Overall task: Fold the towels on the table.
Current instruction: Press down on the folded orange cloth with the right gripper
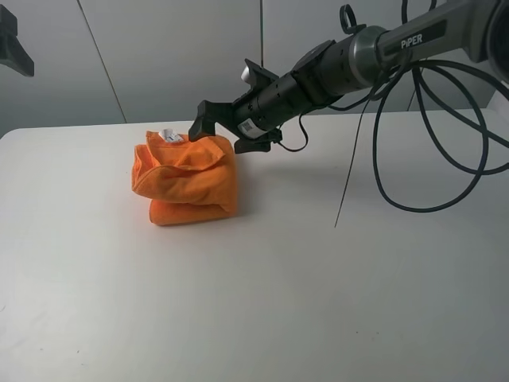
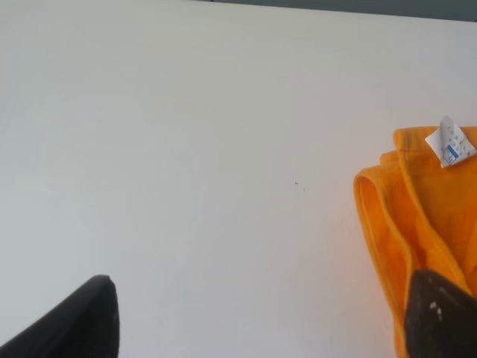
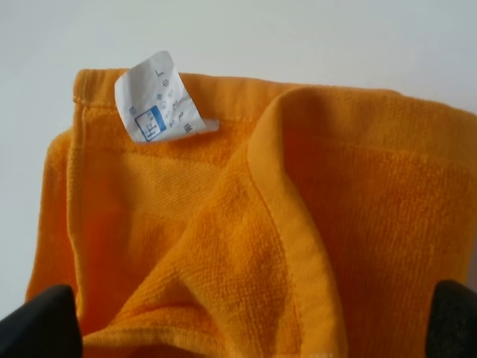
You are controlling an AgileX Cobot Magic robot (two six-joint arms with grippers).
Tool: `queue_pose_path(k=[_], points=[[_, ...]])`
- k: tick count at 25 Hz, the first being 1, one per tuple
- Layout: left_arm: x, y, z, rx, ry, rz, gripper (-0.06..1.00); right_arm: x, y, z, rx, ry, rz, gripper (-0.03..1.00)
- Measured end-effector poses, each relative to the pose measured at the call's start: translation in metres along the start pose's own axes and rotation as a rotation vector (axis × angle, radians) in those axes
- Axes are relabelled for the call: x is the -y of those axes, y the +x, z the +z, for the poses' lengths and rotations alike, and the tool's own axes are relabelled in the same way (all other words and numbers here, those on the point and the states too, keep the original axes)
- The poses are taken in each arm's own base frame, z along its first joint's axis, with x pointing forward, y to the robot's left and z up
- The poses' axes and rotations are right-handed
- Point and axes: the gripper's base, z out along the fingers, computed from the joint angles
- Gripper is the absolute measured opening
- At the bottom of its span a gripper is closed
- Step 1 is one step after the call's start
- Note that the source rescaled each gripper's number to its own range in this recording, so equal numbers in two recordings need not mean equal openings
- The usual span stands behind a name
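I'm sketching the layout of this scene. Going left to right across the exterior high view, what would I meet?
Bare table → orange towel → right claw, open, at the towel's far right edge → right arm → hanging black cables.

Behind my work area I see a pale grey wall (image 1: 175,56) split into panels by thin dark seams — one slanted, one upright. Light is soft and even, shadows faint. A dark object (image 1: 14,49) juts in at the upper left corner — unidentifiable.
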Motion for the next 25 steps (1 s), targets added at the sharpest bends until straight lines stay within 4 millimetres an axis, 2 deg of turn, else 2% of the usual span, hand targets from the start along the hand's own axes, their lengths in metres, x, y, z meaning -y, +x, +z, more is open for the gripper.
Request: queue_pose_path(k=[10, 17, 25], points=[[0.000, 0.000, 0.000, 0.000, 0.000, 0.000, 0.99, -0.005, 0.000, 0.002, 0.005, -0.077, 0.057, 1.00], [0.000, 0.000, 0.000, 0.000, 0.000, 0.000, 0.99, -0.026, 0.009, 0.013, 0.016, -0.111, 0.016, 1.00], [0.000, 0.001, 0.000, -0.012, 0.005, -0.007, 0.99, -0.036, 0.003, 0.013, 0.060, -0.155, 0.032, 1.00]])
